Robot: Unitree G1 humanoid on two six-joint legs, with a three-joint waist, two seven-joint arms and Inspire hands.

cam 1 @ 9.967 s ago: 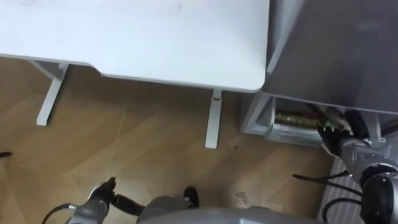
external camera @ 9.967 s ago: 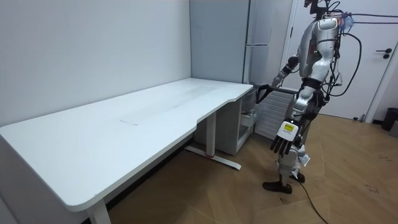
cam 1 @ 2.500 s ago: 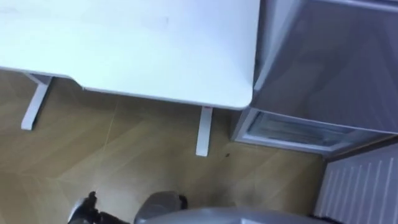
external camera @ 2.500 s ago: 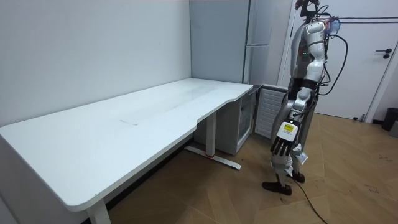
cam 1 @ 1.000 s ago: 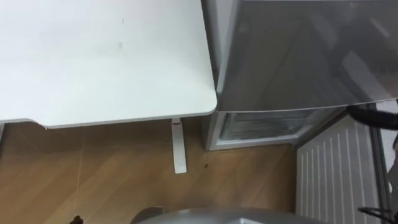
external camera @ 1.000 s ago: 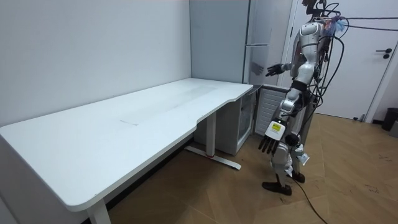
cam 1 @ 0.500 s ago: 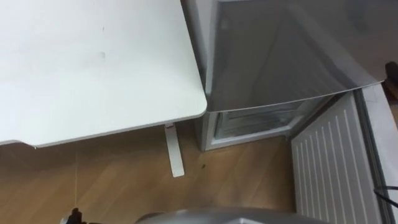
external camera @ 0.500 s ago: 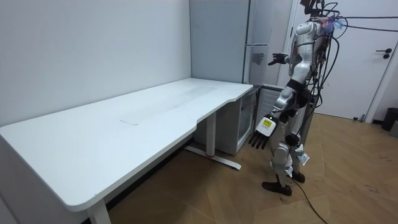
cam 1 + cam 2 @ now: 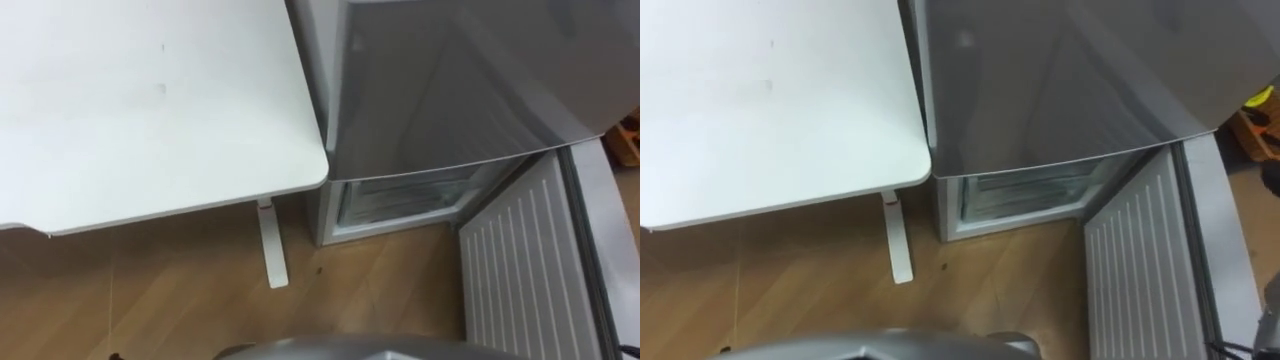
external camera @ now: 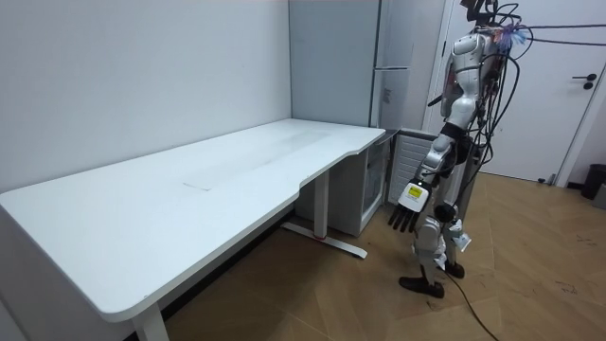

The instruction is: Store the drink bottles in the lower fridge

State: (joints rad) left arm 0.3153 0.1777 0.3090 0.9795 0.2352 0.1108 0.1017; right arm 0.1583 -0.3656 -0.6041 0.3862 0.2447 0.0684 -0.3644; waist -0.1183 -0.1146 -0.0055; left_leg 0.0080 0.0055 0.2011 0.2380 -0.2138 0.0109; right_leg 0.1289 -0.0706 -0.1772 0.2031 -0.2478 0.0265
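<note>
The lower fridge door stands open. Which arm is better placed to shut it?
Right, probably. The open lower door lies on the robot's right in the eye views; the left hand hangs low beside its leg, fingers straight.

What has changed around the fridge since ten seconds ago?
The right hand has left the lower fridge, rose toward the upper door a second ago and is now drawn back near the chest. The head camera swung, shifting the eye views. Unchanged: the lower door stands open, the left hand hangs open by the leg, the table stays put.
</note>
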